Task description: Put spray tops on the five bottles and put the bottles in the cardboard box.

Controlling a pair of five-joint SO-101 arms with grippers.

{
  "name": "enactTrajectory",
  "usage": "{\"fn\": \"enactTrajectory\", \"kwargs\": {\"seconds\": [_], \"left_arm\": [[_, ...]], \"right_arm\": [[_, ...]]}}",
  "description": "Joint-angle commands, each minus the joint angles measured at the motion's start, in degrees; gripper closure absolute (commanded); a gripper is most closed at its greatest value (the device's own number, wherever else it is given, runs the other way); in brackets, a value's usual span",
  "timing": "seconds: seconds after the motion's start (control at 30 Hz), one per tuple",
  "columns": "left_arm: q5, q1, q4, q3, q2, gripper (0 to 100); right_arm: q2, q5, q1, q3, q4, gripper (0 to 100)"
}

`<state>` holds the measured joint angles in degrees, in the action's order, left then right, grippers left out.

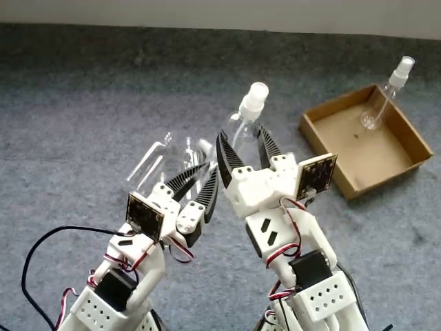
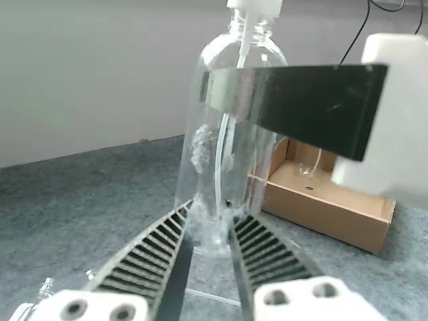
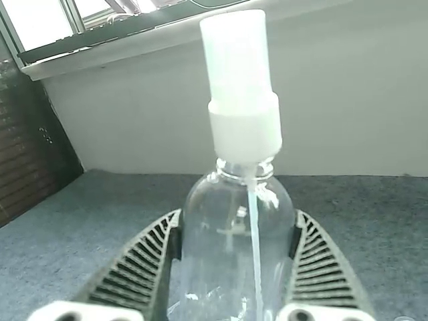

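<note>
My right gripper point(image 1: 242, 134) is shut on a clear bottle point(image 1: 241, 131) and holds it upright above the carpet. A white spray top point(image 1: 253, 100) sits on the bottle's neck, and its tube hangs down inside. In the right wrist view the bottle point(image 3: 231, 234) stands between the ribbed fingers point(image 3: 144, 261), with the spray top point(image 3: 241, 87) above them. My left gripper point(image 1: 209, 171) is just beside the bottle's base, its fingers a narrow gap apart and holding nothing. In the left wrist view its tips point(image 2: 212, 210) are in front of the bottle point(image 2: 227, 134). The cardboard box point(image 1: 324, 155) lies at the right.
A bottle with a spray top point(image 1: 377, 110) leans in the cardboard box. Two clear bottles without tops point(image 1: 148, 162) point(image 1: 189, 152) lie on the grey carpet left of my grippers. The box point(image 2: 321, 207) appears behind the held bottle in the left wrist view.
</note>
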<state>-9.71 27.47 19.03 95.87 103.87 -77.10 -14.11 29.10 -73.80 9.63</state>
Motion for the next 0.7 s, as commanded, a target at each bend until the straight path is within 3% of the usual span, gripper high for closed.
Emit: {"fn": "enactTrajectory", "kwargs": {"seconds": [0.0, 0.2, 0.37, 0.67], "left_arm": [[0.0, -0.92, -2.2, 1.19, 0.31, 99], [0.0, -0.22, -2.2, 1.19, 0.31, 99], [0.09, 8.4, 0.53, 1.19, 0.31, 99], [0.0, 10.07, 0.53, 1.19, 0.31, 99]], "right_arm": [[0.13, -0.44, 0.66, 4.18, 0.04, 86.1], [0.13, -0.44, 0.66, 4.18, -0.22, 86.1], [0.13, -0.44, 0.75, 4.18, -0.31, 86.1], [0.13, -0.26, 8.31, 4.09, -0.04, 86.1]]}}
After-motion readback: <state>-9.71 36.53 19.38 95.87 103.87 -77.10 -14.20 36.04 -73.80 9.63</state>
